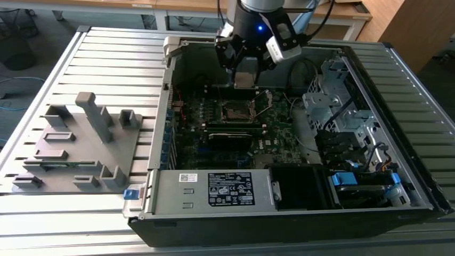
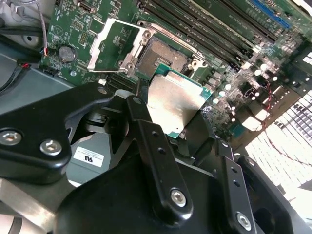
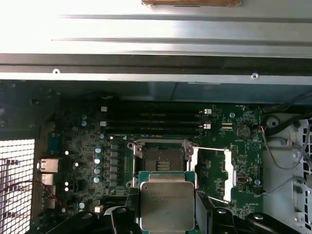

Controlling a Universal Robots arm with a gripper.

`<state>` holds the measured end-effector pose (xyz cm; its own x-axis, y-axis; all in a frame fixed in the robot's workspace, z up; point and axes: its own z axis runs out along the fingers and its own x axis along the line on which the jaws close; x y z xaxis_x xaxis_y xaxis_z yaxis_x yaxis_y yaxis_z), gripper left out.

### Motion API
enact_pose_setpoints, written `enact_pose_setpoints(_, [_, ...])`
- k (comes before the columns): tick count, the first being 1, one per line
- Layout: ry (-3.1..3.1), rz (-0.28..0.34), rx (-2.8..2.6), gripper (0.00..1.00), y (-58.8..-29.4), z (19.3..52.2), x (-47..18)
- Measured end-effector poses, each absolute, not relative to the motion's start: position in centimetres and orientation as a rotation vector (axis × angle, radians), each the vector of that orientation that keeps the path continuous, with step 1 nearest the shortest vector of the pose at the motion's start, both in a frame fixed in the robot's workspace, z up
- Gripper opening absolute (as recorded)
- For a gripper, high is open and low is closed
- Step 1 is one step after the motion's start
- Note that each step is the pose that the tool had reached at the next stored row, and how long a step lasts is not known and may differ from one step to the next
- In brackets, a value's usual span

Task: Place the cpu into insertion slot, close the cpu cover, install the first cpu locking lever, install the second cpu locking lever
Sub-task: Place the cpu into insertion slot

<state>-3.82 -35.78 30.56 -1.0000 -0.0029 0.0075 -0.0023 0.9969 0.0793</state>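
- The gripper (image 1: 244, 78) hangs inside the open computer, above the green board (image 3: 73, 146) – its fingers (image 2: 143, 105) are pressed against 2 opposite edges of the cpu (image 3: 167, 204), pinching it flat with its silvery face up.
- The cpu is held in the air just short of the insertion slot (image 3: 158, 163). In the first wrist view it overlaps the slot's near rim, and in the second wrist view it sits off to one side of the slot, so I judge it is not yet lined up over the opening.
- The slot itself is bare: its dark centre shows, with nothing seated in it.
- The cpu cover (image 3: 227, 170) is swung fully open and lies flat on the board right beside the slot, the board showing through its window.
- 2 thin wire levers (image 3: 210, 149) reach out from the slot alongside the open cover, neither one latched down as far as I can tell.
- Progress, as I judge it – step 1 is under way but not finished, since the cpu is gripped and near the slot but not placed.
- Left to do: seating the cpu, closing the cover, and both lever steps, so 0 of the 4 steps are complete.
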Motion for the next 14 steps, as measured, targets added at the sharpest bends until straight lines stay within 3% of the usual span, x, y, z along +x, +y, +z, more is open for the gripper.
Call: enact_pose_setpoints(14, [-3.137, -0.124, 0.006, 0.54, -35.4, 29.59, -3.85])
